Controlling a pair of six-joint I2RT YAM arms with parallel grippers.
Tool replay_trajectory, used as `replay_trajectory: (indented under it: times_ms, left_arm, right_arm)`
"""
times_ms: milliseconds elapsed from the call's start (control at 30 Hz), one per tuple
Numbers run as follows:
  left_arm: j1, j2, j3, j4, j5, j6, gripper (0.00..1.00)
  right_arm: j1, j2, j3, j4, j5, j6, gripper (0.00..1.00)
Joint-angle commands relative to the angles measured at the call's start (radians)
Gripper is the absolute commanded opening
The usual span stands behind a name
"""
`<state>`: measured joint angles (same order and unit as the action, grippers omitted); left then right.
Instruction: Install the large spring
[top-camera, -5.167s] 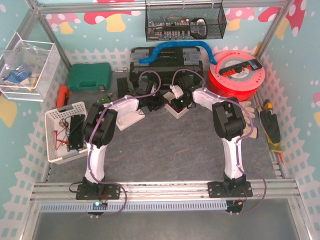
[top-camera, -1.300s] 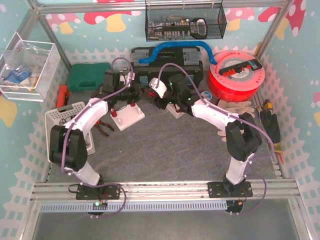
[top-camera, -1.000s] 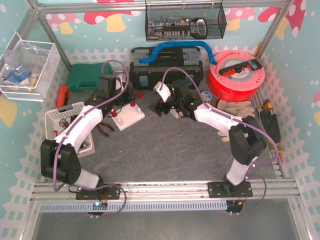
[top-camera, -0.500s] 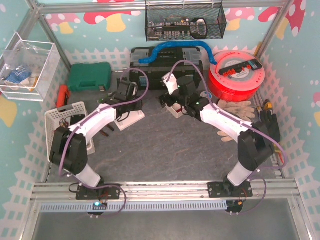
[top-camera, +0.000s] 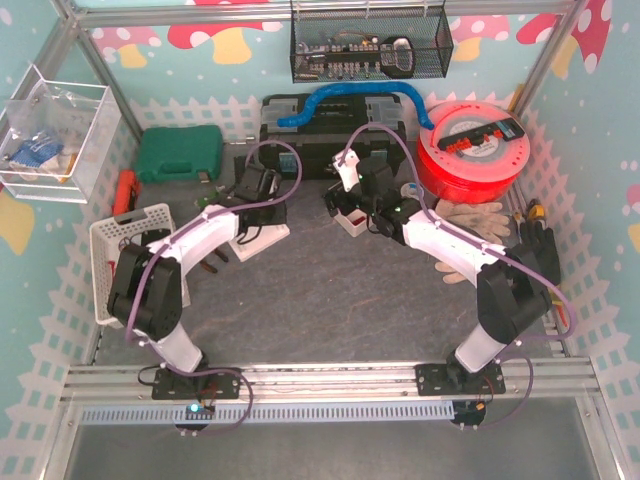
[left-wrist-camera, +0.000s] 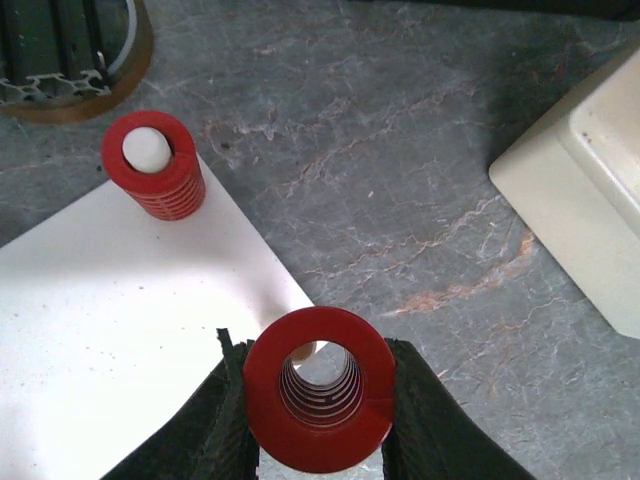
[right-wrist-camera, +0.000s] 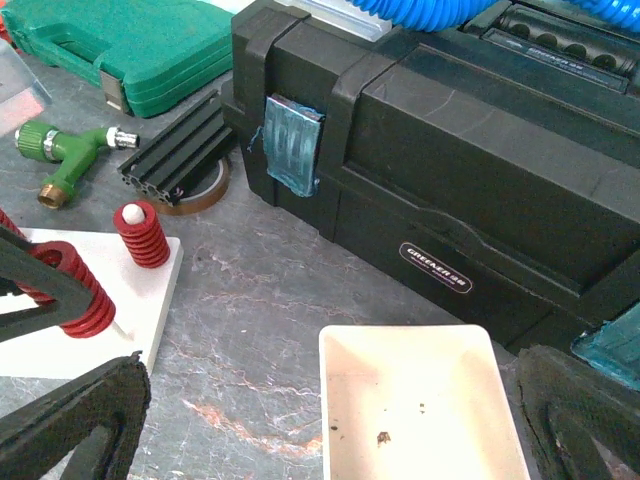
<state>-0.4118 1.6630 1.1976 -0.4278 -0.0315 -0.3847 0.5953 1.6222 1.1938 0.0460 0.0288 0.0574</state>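
Observation:
The large red spring (left-wrist-camera: 320, 392) sits upright between the black fingers (left-wrist-camera: 425, 420) of my left gripper (left-wrist-camera: 320, 395), which is shut on it. It hangs over the near corner of the white base plate (left-wrist-camera: 100, 330), and a pale peg tip shows through its bore. In the right wrist view the same spring (right-wrist-camera: 75, 290) is tilted just above the plate (right-wrist-camera: 60, 345). A smaller red spring (left-wrist-camera: 153, 165) stands on its white peg at the plate's far corner. My right gripper (right-wrist-camera: 330, 420) is open over a cream tray (right-wrist-camera: 420, 400), holding nothing.
A black toolbox (right-wrist-camera: 470, 170) stands right behind the tray. A green case (right-wrist-camera: 130, 45), a green hose fitting (right-wrist-camera: 70, 150) and black rails (right-wrist-camera: 180, 150) lie behind the plate. In the top view a white basket (top-camera: 125, 262) is at the left and a red reel (top-camera: 470, 150) at the right.
My left gripper has swung left to over the plate, carrying the large spring. The right gripper has drawn back a little toward the toolbox, opening wide.

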Motion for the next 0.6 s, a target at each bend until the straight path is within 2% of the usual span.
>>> replay_trajectory:
  times_ms: [0,300,567]
  left_arm:
    - [-0.001,0.035,0.053,-0.004,0.029,0.023,0.00]
    - [-0.001,0.092,0.082,-0.020,-0.009,0.044,0.00]
    - [-0.001,0.047,0.087,-0.048,-0.008,0.037,0.00]
  right_arm:
    - [-0.004,-0.019,-0.004,0.006,0.009,0.017,0.98]
    - [-0.011,-0.036,-0.005,-0.008,0.018,0.002,0.99]
    - [-0.015,-0.024,0.000,-0.014,0.007,0.000,0.98]
